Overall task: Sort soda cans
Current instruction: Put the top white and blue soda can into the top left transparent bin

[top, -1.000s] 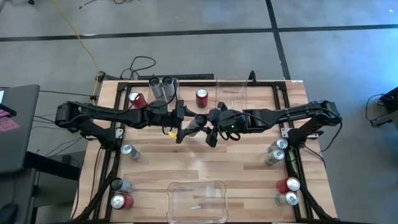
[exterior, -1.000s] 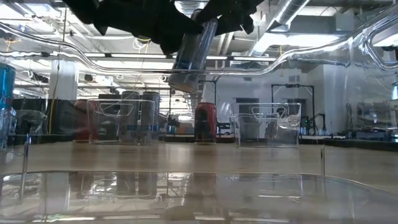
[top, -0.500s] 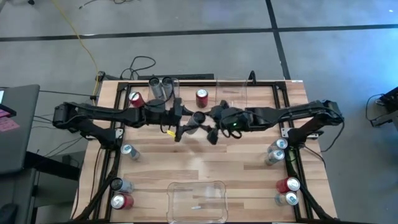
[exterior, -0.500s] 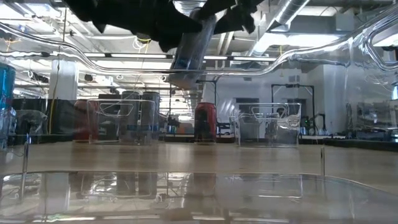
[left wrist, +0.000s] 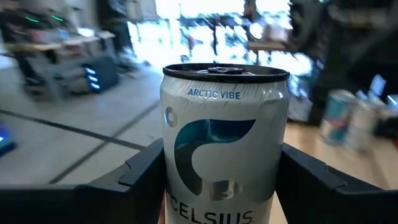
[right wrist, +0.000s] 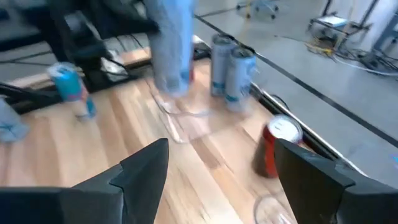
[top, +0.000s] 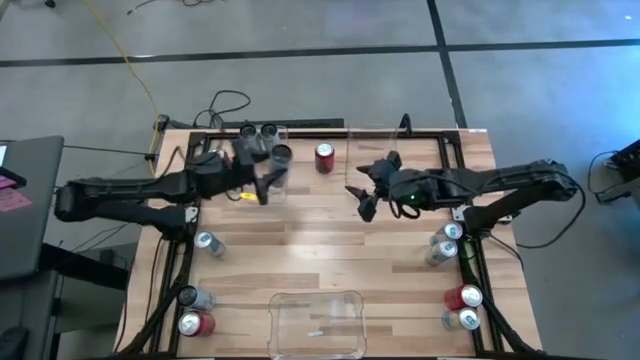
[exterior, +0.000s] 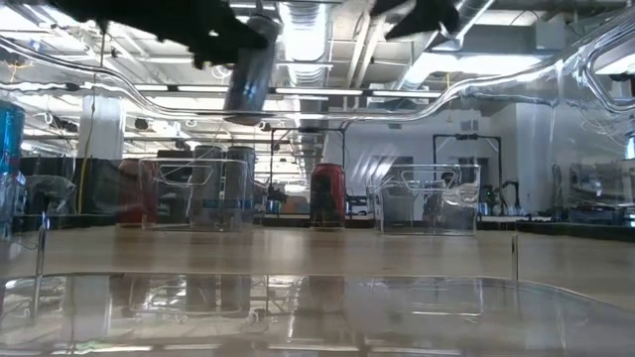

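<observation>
A silver-and-blue soda can [left wrist: 224, 143] hangs high above the table's far left part [top: 274, 170] [exterior: 248, 71], with my left gripper [top: 264, 186] shut on it. It is over a clear bin [top: 262, 150] that holds two silver cans [top: 258, 131]. A red can [top: 324, 157] stands on its base at the far middle. My right gripper [top: 364, 203] [right wrist: 227, 180] stands open and holds nothing, right of the middle, beside another clear bin [top: 374, 150]. My left gripper pinches the can's side wall [left wrist: 175, 182] between its two fingers [left wrist: 146, 177], one on each side of its upper half. The fingers come level from the table's left. The can is lifted clear and stands almost upright, its top [left wrist: 225, 70] tipped slightly.
Loose cans stand along the left edge [top: 208, 243] [top: 193, 322] and the right edge [top: 444, 244] [top: 462, 298]. A third clear bin [top: 317, 322] sits at the near middle. Black frame rails [top: 180, 250] run along both sides.
The two grippers were together at the can over the table's middle. My right gripper has let go and drawn back toward the right edge. My left gripper has carried the can toward the far left, over the bin with the two silver cans.
</observation>
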You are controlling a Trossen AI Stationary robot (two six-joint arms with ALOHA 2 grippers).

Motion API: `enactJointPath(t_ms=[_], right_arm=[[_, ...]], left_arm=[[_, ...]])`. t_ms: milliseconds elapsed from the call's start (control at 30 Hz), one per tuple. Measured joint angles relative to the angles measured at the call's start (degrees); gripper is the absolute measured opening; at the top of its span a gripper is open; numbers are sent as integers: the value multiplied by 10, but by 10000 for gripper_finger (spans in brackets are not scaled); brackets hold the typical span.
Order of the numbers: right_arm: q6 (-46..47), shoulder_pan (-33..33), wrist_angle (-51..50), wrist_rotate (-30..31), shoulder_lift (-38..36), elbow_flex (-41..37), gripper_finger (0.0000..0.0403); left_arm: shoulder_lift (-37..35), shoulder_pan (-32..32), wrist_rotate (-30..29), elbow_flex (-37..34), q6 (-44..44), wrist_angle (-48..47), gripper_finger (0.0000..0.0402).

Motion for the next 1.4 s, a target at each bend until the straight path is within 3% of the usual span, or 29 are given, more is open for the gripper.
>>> enactJointPath(t_ms=[233,533,833,1400], right_arm=[[12,-28,27,17,-12,-50,305],[11,-51,33,17,-12,-56,305],[2,-51,38,16,-12,-56,305],[-1,-50,47,16,-4,-56,305]], left_arm=[[-94,25,-84,-131,-22,83,235],[-99,73,-130,-249,-49,206,235],[-38,113,-137,-303,-81,296,235],[155,118,-137,-306,-77,452,244]])
